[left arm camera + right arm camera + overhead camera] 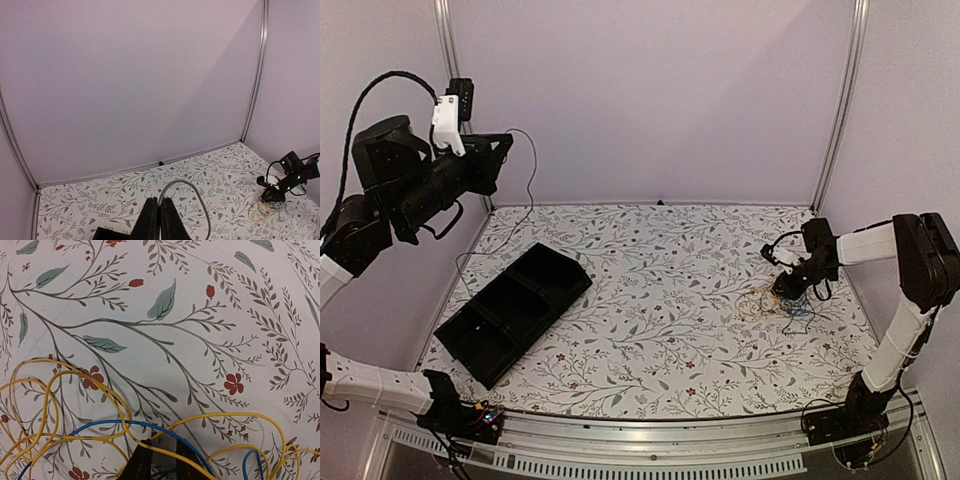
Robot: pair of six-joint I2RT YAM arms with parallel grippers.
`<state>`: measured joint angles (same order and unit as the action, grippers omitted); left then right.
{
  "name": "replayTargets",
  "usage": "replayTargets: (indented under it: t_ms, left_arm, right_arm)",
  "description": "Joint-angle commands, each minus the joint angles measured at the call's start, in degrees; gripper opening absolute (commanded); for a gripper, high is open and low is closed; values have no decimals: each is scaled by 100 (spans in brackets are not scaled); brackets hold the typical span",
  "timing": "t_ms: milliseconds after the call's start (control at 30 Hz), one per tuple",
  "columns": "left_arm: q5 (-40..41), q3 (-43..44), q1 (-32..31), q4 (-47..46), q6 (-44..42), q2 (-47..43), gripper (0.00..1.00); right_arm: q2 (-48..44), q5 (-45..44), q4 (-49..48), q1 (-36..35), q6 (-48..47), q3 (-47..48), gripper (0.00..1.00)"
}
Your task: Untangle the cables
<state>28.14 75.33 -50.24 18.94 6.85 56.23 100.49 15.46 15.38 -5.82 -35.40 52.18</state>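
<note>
Cables [772,303] lie in a loose tangle of hair-thin loops on the right side of the bench [660,250], whose cloth is printed with leafy twigs and small red flowers. The right gripper [788,290] is down at the tangle. In its wrist view, glossy yellow loops [230,414] and a blue strand [115,422] curl round the tips. The jaws are narrow with a slit between them, and I cannot tell whether they pinch a strand. The left gripper [503,140] is high at the left, its jaws pressed together on a dark cable [532,170] that arcs out and droops toward a matte black tray [515,305]. The tray has three cells and lies slantwise.
</note>
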Motion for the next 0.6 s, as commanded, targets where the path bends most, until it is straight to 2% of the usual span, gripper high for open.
replayTargets:
  t_ms: [0,67,167,300,433,567]
  left_arm:
    - [89,210,279,913,56,17,0]
    - [86,166,376,1014,108,-3,0]
    - [24,79,550,1068,154,-15,0]
    - [-360,85,804,1073,210,116,0]
    - [-904,300,978,1142,369,435,0]
    - [-1093,735,1219,1440,513,923,0]
  right_arm:
    - [-156,393,581,31,89,248,28]
    - [-419,644,834,20,77,334,35]
    - [-807,1092,1154,15,22,448,50]
    - [-1312,1865,1744,-26,-65,681,65]
    - [-1584,2755,2213,-166,-116,837,72]
    - [-1691,3128,2152,-383,-113,679,78]
